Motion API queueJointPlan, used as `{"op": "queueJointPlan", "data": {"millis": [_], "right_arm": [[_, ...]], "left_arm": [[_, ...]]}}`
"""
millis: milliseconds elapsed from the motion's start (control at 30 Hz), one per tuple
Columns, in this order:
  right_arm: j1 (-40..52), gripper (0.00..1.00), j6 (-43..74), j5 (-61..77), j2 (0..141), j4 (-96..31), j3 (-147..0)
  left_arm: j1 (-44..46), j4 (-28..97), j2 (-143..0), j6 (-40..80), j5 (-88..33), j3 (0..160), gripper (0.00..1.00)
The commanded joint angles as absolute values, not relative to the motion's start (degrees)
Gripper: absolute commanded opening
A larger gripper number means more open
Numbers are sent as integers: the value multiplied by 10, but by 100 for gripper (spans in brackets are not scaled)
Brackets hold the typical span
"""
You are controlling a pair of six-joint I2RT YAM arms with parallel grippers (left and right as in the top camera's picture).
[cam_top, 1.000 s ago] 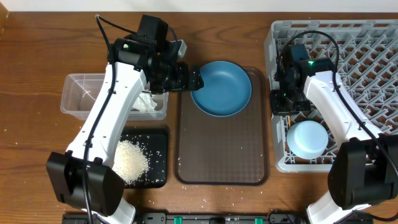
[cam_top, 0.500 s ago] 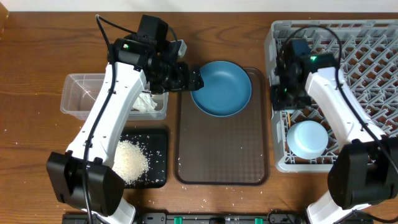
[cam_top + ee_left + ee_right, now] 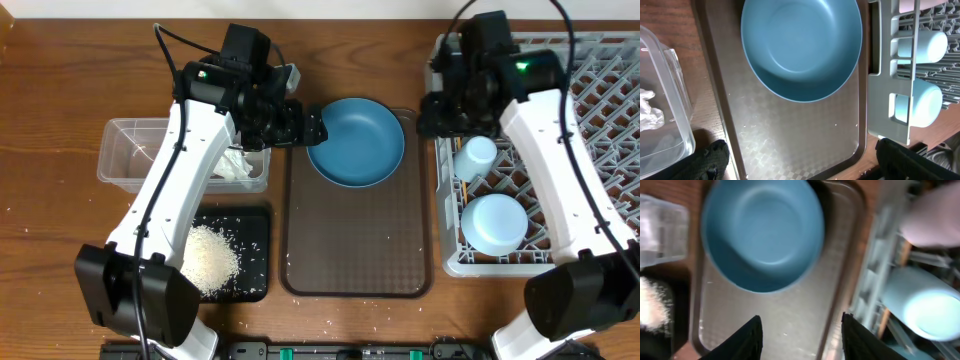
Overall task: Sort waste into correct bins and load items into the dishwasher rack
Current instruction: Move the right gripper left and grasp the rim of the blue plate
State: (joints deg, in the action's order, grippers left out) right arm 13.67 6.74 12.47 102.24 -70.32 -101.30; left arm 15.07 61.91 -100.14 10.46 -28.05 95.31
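The round blue plate [image 3: 355, 142] lies at the back of the brown serving tray [image 3: 360, 250]; it also shows in the left wrist view [image 3: 800, 45] and the right wrist view [image 3: 762, 235]. My left gripper [image 3: 303, 126] is open and empty at the plate's left rim [image 3: 800, 160]. My right gripper [image 3: 432, 108] [image 3: 800, 335] is open and empty, over the gap between the tray and the grey rack [image 3: 600, 100], right of the plate. In the rack's left column lie the light-blue cup [image 3: 478, 157], the pale bowl [image 3: 495, 223], a chopstick [image 3: 885, 322] and the pink cup [image 3: 935, 220].
The clear tub [image 3: 130, 150] at the left holds crumpled white paper [image 3: 235, 165]. The black tray [image 3: 255, 250] in front of it holds a heap of rice [image 3: 210, 260]. Loose grains lie on the brown tray and the table's front edge.
My right arm has lifted out of the rack's left column and moved back and left toward the plate. The light-blue cup now shows where the gripper was. The left arm has not moved.
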Motion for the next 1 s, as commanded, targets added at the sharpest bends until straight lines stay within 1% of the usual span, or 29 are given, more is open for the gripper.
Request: {"op": "queueJointPlan", "data": {"millis": [0,100,233,333,633,767,967], "right_arm": [[163,52,62,155,1016,-691,-1014],[183,52,62,155,1016,-679,-1014],[205,52,62,154,1016,-668,-1014],[223,52,62,154,1019,-653,-1014],[285,53,73,148,1065,-602,-1014],[315,54,72,145,1110,-576,-1014],[352,54,72,139,1192,-528,-1014]], "left_arm": [[150,622,-1003,101,-274,957,96],[148,621,-1002,97,-266,957,96],[143,621,-1002,94,-151,957,96],[129,628,-1002,95,-102,958,96],[62,599,-1002,95,-94,958,96],[32,595,-1002,95,-94,958,96],[17,595,-1002,95,-94,957,96]]}}
